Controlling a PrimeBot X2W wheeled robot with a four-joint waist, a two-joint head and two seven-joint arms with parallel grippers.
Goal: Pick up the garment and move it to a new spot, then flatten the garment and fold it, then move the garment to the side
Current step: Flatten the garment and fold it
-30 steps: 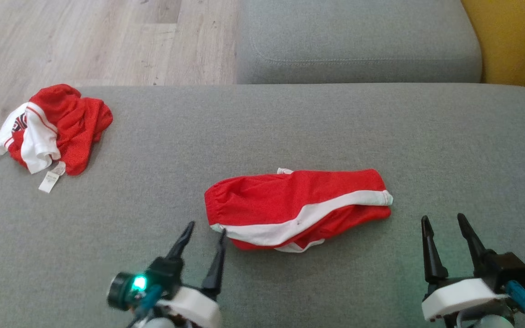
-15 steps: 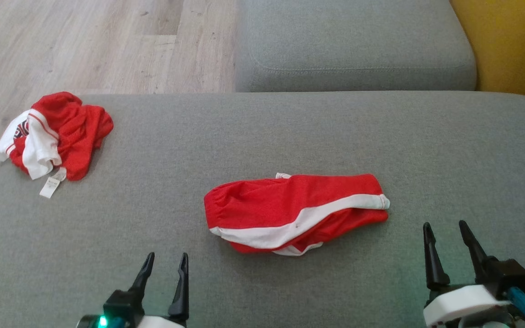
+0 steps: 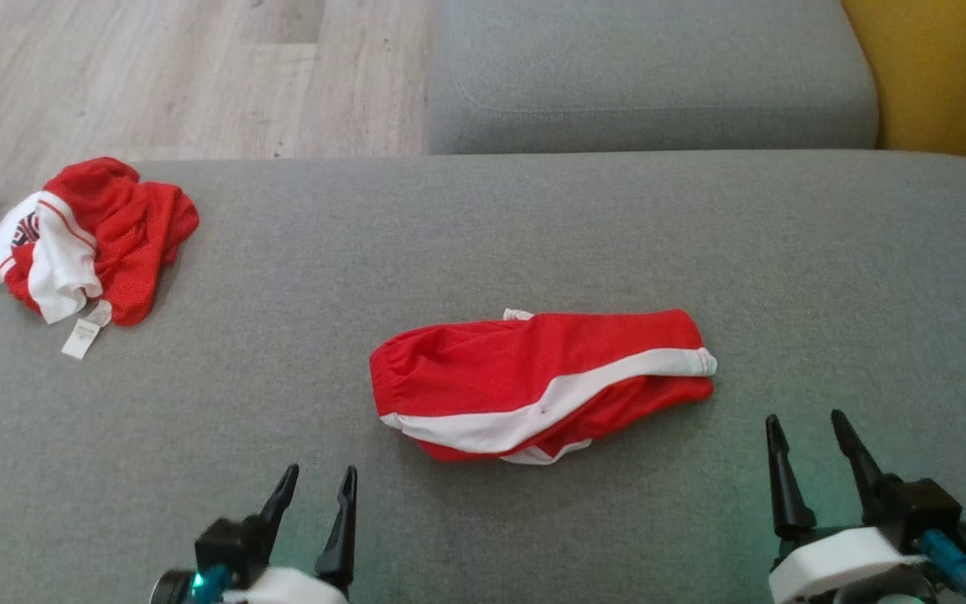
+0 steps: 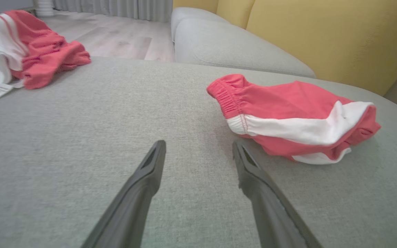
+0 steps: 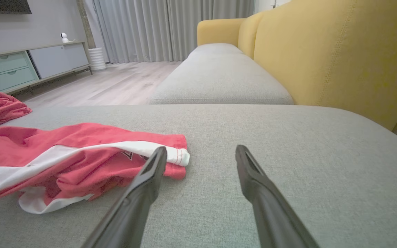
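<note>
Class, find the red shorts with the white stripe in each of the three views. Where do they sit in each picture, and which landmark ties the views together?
Head view: shorts at the centre, on the grey cushion.
Left wrist view: shorts right of centre.
Right wrist view: shorts at the left, middle height.
Shared landmark: the yellow backrest, on the right in every view.

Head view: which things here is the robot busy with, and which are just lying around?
For the job: red shorts with white stripe, lying folded mid-cushion; grey cushion under them.
Just lying about: crumpled red-and-white garment at the cushion's far left; farther grey cushion; yellow sofa back; wooden floor.
</note>
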